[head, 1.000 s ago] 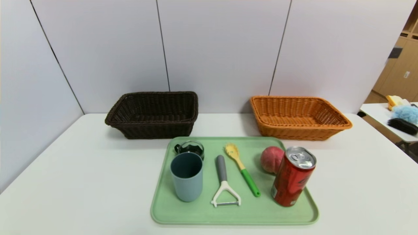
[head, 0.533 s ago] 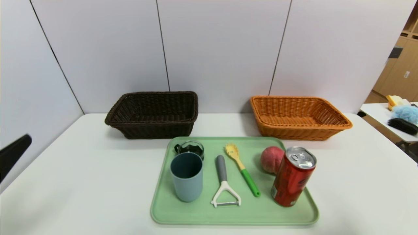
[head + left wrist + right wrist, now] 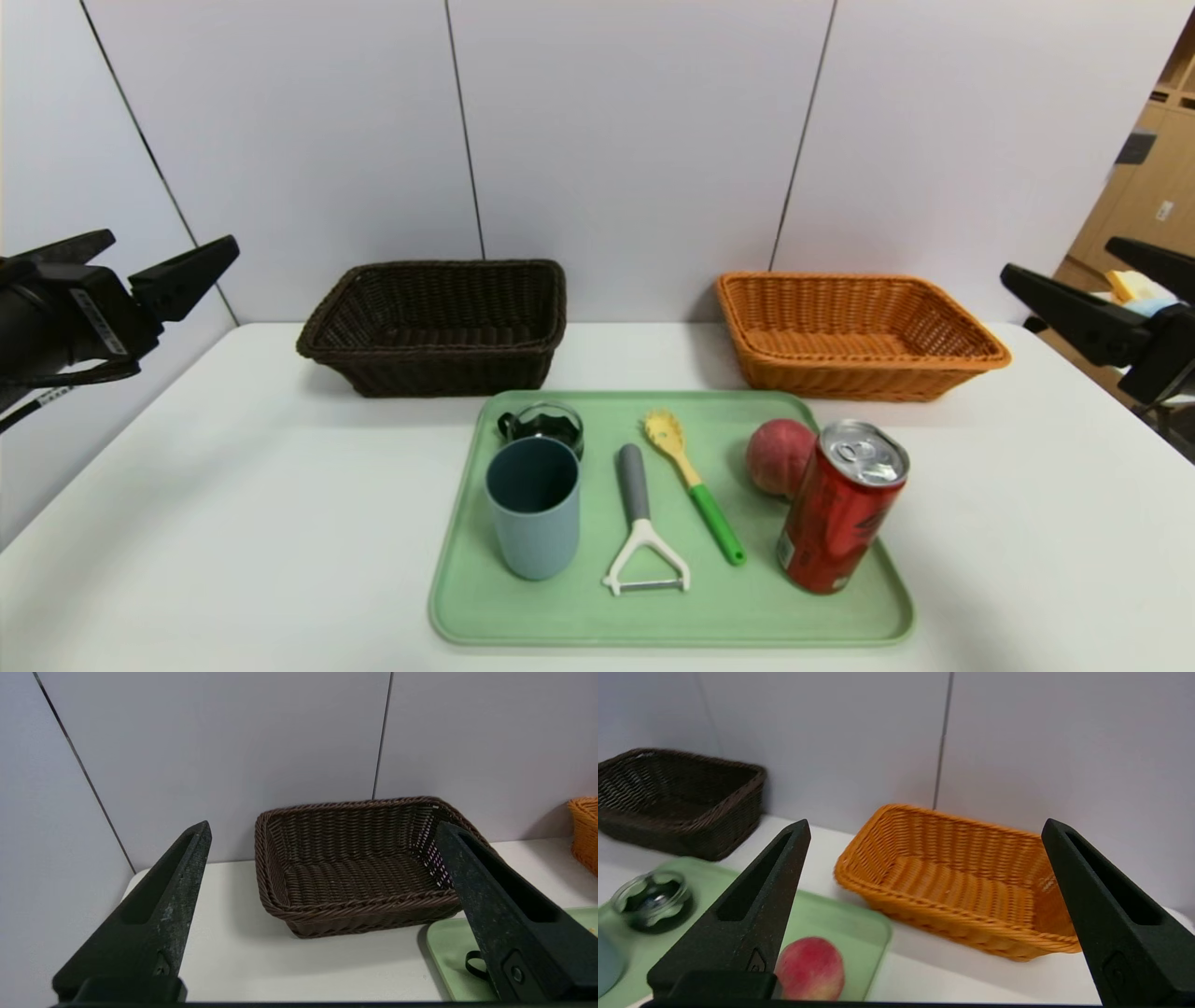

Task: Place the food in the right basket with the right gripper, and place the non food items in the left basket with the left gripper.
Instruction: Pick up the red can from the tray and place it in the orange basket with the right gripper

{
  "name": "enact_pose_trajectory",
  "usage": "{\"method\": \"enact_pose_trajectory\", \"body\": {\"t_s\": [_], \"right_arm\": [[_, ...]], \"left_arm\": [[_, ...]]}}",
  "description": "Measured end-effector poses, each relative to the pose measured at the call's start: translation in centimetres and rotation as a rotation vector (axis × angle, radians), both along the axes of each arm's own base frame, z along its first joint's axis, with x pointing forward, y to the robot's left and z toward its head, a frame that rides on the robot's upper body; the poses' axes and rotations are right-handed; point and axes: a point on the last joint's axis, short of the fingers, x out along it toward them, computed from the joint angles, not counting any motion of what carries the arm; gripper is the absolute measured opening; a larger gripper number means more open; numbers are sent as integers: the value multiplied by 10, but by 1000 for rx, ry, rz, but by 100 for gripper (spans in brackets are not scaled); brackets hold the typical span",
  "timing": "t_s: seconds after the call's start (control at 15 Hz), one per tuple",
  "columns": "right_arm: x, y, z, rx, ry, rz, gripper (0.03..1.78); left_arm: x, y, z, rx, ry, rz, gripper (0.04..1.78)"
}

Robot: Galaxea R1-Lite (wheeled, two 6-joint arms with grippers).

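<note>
While both claws hang in the air at the outer edges of the white desk (image 3: 233, 485), each with its two fingers spread wide and holding nothing, every item sits on the green tray (image 3: 579, 616) near the front middle. The left claw (image 3: 154, 257) is at the far left, level with the brown basket (image 3: 439, 322); the right claw (image 3: 1088, 280) is at the far right, beside the orange basket (image 3: 854, 331). Both baskets stand behind the tray, against the wall, brown on the left and orange on the right. On the tray, from left to right, a blue cup (image 3: 534, 509) stands upright with a small glass jar (image 3: 544, 425) just behind it, then a peeler (image 3: 639, 527) with a grey handle lies flat, then a yellow and green pasta spoon (image 3: 695, 495), then a peach (image 3: 777, 455) with a red can (image 3: 840, 509) standing upright just in front of it.
</note>
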Motion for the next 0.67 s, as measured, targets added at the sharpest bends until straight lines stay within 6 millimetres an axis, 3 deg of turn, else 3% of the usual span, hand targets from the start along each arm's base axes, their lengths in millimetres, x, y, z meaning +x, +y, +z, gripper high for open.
{"method": "enact_pose_trajectory", "body": {"t_s": [0.33, 0.67], "right_arm": [[-31, 6, -44, -9, 120, 343, 171], [-51, 5, -63, -11, 155, 381, 171]], "left_arm": [[7, 0, -8, -1, 39, 3, 169], [6, 0, -16, -1, 68, 5, 169]]}}
